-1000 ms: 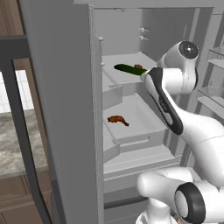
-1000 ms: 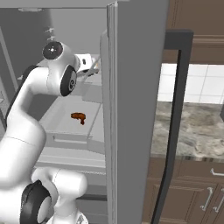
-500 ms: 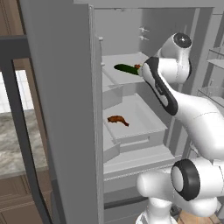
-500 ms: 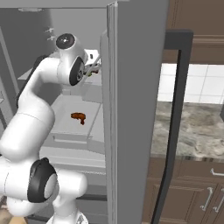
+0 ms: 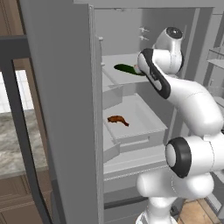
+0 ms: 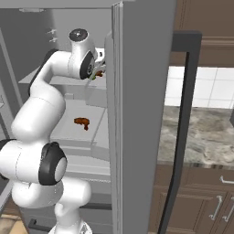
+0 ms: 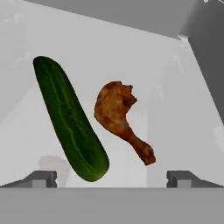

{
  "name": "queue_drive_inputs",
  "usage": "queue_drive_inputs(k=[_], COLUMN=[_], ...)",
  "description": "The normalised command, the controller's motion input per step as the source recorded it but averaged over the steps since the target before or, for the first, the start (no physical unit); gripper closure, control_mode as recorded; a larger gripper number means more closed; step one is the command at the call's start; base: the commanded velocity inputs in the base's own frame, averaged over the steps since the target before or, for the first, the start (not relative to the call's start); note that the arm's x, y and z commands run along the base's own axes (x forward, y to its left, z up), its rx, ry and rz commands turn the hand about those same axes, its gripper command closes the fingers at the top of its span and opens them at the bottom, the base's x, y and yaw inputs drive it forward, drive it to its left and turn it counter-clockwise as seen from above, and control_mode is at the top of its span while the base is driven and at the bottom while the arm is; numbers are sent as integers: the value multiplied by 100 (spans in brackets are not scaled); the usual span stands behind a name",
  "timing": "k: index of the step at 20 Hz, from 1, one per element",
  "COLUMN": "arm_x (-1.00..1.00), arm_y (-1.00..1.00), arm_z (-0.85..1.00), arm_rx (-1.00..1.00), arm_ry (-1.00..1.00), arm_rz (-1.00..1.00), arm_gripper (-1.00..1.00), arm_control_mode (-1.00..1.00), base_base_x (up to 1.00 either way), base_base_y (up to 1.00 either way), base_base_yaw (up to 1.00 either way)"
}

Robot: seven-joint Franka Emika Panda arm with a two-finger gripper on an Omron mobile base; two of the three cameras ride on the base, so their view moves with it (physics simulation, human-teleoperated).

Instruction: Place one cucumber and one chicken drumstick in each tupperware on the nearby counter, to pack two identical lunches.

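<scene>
The end effector [image 7: 112,177] stands wide and empty over the upper fridge shelf [image 7: 183,100], where the dark green cucumber [image 7: 70,118] lies just beside a chicken drumstick [image 7: 120,118], the two apart but close. To take one cleanly, it should centre on a single item, probably the drumstick's plump end, and come down with one finger in the narrow gap so the neighbour is not nudged. A second drumstick [image 5: 118,120] lies on the lower shelf [image 5: 144,118]; the counter [image 6: 205,132] sits outside the fridge door.
</scene>
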Motion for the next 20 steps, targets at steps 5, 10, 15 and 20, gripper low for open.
queue_drive_inputs(k=[5,10,15,20], arm_x=[38,26,16,2], arm_y=[0,0,0,0], arm_z=[-18,-19,-8,-4], arm_rx=[-1,-7,-8,-6], arm_ry=[4,0,0,0], arm_rz=[8,6,2,2], arm_gripper=[-100,-100,-100,-100], arm_control_mode=[-100,-100,-100,-100], base_base_x=[0,0,0,0], base_base_y=[0,0,0,0], base_base_yaw=[0,0,0,0])
